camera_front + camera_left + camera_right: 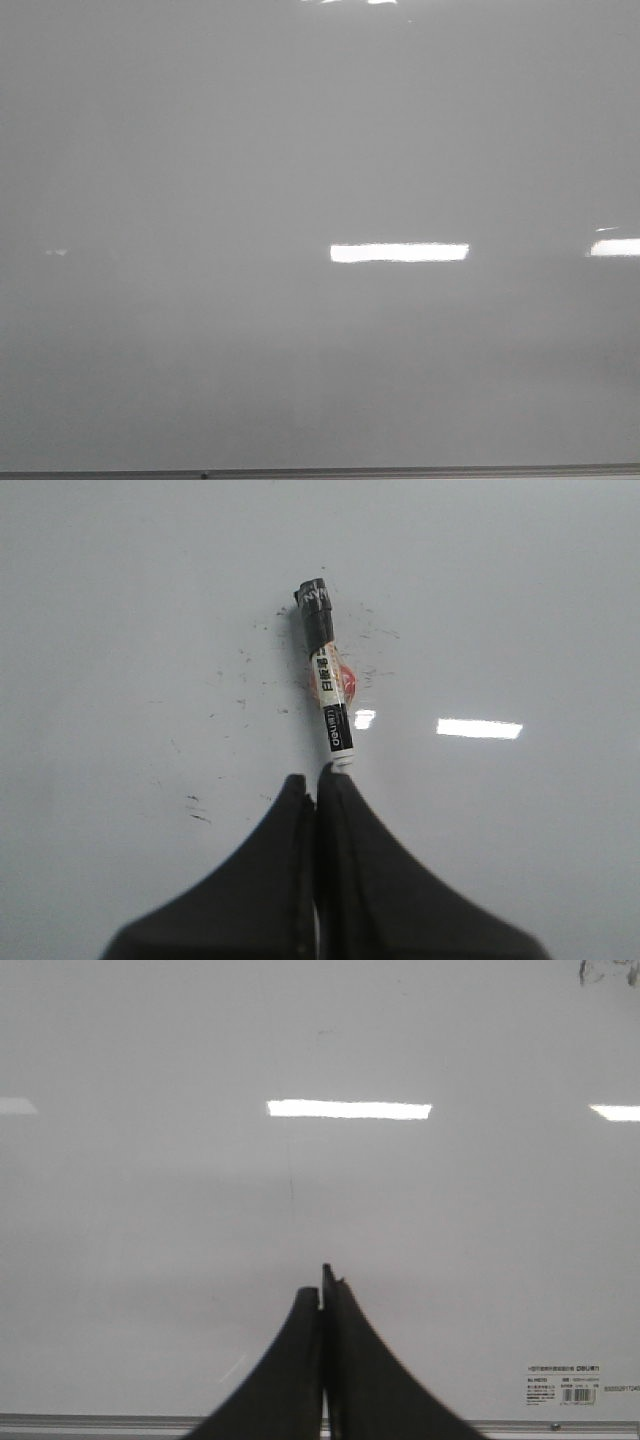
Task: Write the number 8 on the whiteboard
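The whiteboard (300, 150) fills the front view, glossy pale grey, and I see no number 8 on it in any view. Neither gripper shows in the front view. In the left wrist view my left gripper (315, 785) is shut on a marker (332, 705) with a black and white label. Its black end (314, 605) points away from the fingers, up along the board (500, 600); contact cannot be told. A small pink-red patch (348, 680) shows beside the marker. My right gripper (322, 1290) is shut and empty over the board (150, 1210).
Bright rectangular light reflections (400, 252) lie on the board. A thin dark edge strip (320, 472) runs along the bottom; it also shows in the right wrist view (100, 1422), near a small printed sticker (565, 1383). Small ink specks (195, 805) dot the board round the marker.
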Controlling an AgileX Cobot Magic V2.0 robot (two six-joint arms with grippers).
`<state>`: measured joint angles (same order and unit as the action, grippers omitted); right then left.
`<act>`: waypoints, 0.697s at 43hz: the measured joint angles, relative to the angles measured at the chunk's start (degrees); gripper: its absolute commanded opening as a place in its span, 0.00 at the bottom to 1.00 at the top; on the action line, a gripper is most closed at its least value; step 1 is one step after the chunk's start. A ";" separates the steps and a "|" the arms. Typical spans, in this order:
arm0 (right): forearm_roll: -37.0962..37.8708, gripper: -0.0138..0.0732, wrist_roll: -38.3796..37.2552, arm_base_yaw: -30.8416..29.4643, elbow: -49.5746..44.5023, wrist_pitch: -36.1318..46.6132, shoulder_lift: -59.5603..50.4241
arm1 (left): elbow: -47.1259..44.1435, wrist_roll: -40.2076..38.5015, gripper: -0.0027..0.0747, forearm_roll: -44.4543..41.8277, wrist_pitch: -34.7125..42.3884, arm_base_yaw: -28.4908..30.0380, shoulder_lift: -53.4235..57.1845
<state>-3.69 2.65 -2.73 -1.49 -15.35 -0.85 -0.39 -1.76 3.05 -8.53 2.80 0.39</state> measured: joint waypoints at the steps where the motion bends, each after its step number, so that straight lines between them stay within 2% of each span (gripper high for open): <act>1: 0.00 0.09 0.00 0.00 0.00 0.00 0.00 | 0.00 0.00 0.01 0.00 0.19 0.00 0.00; 6: -0.56 0.09 0.00 0.00 0.00 1.22 0.00 | 0.00 0.00 0.01 0.00 2.05 0.00 0.00; 10: -2.17 0.09 0.00 0.00 0.00 3.34 0.00 | 0.00 0.00 0.01 0.00 6.61 0.00 0.00; 16: -2.80 0.09 0.00 0.00 2.32 1.00 0.00 | 0.56 0.00 0.01 0.00 12.83 0.00 0.00; 23: -2.93 0.09 0.00 0.00 12.02 -4.00 0.85 | 7.69 0.00 0.01 0.00 4.94 0.00 -1.41; 30: -3.14 0.09 0.00 0.00 20.61 -6.76 8.66 | 15.19 0.00 0.01 -1.74 -3.42 0.00 -9.60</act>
<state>-6.84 2.65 -2.73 19.13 -22.11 7.81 14.80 -1.76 1.31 -11.95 2.80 -9.21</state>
